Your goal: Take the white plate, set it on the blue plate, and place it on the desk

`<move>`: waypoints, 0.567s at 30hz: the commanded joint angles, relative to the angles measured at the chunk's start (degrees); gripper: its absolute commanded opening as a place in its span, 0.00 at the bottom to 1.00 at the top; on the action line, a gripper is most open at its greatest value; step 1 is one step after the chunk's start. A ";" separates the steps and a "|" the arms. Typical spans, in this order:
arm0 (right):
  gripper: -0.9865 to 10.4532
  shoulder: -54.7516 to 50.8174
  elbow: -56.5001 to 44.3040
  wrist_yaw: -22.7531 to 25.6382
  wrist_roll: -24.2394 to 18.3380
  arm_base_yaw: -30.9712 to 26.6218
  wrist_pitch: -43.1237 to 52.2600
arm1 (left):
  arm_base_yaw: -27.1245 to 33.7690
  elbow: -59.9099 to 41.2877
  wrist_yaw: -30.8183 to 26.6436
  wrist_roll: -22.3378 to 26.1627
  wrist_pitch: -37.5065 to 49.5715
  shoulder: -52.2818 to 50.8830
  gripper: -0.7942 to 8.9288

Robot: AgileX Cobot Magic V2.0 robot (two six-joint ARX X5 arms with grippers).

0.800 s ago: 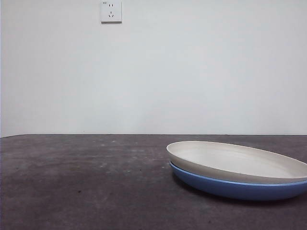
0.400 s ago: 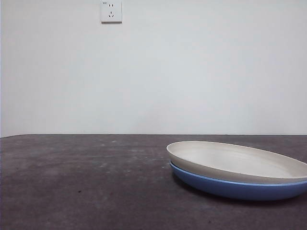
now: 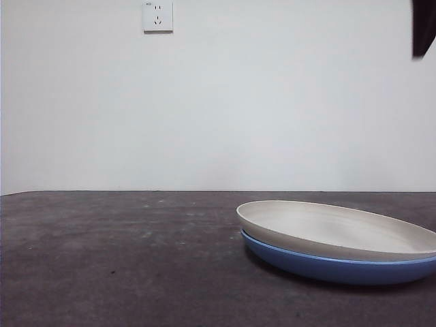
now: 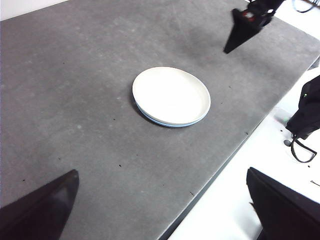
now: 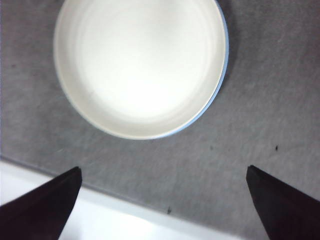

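The white plate (image 3: pixel 334 228) rests inside the blue plate (image 3: pixel 327 267) on the desk (image 3: pixel 122 259), at the right of the front view. The stack also shows in the left wrist view, white plate (image 4: pixel 170 95) over a thin blue rim (image 4: pixel 165 124). My right gripper (image 5: pixel 163 168) is open and empty, high above the white plate (image 5: pixel 140 65), with the blue plate's rim (image 5: pixel 225 60) showing beside it. Its black tip shows at the front view's top right corner (image 3: pixel 422 27) and in the left wrist view (image 4: pixel 245 30). My left gripper (image 4: pixel 161 171) is open, empty, and far from the stack.
A wall socket (image 3: pixel 157 16) sits on the white wall behind. The desk's edge (image 4: pixel 220 170) runs close to the plates, and a black object with a loop (image 4: pixel 307 115) lies beyond it. The same edge shows in the right wrist view (image 5: pixel 100 192).
A black gripper tip has come into the top right corner of the front view. The stacked plates have not moved.
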 commanded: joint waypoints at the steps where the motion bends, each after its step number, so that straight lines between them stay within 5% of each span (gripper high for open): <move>1: 0.59 3.80 0.92 -0.11 -2.27 -0.90 2.32 | -0.48 0.81 -0.15 1.18 0.61 0.04 0.79; 17: 0.59 25.38 0.92 -4.79 -5.14 -5.84 12.39 | -0.48 0.81 -0.15 2.21 0.66 0.02 0.79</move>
